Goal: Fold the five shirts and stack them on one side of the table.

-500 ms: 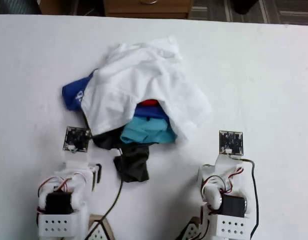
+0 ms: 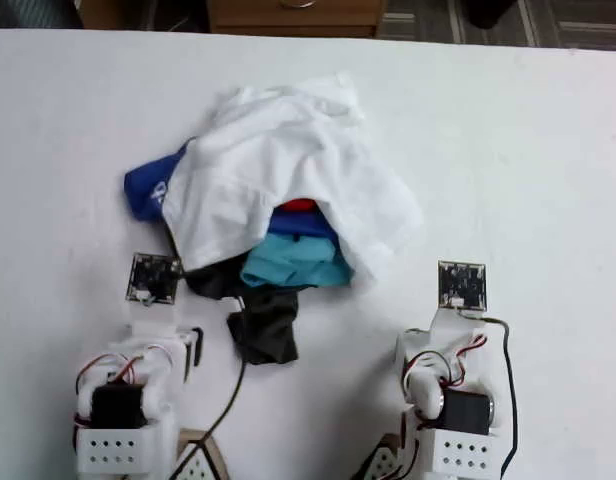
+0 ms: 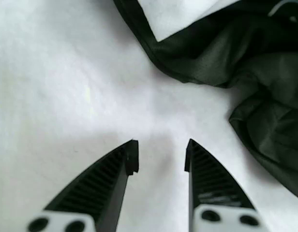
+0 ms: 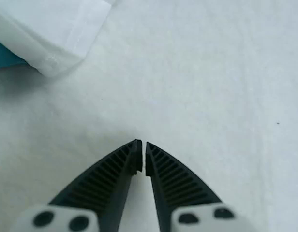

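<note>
- The five shirts lie in one heap near the middle of the table point(image 2: 528, 150). The white shirt point(image 2: 288, 170) is draped on top and the blue shirt point(image 2: 148, 190) pokes out at 9 o'clock. The red shirt point(image 2: 298, 205) and teal shirt point(image 2: 293, 265) peek from under the white hem. The black shirt point(image 2: 263, 320) trails out at 6 o'clock.
- All look like light, limp knit cloth with soft creases. They will likely sag, bunch and drag their neighbours (none is folded yet).
- The best hold is probably a stitched hem or a shoulder edge, pinched thin, taking the white one first.
- The left gripper point(image 3: 161, 157), at 7 o'clock of the heap, has its ribbed jaws apart and empty, near the black shirt's crumpled edge.
- The right gripper point(image 4: 143, 157), at 5 o'clock, has its jaws closed to a sliver with nothing in them, over bare table.
</note>
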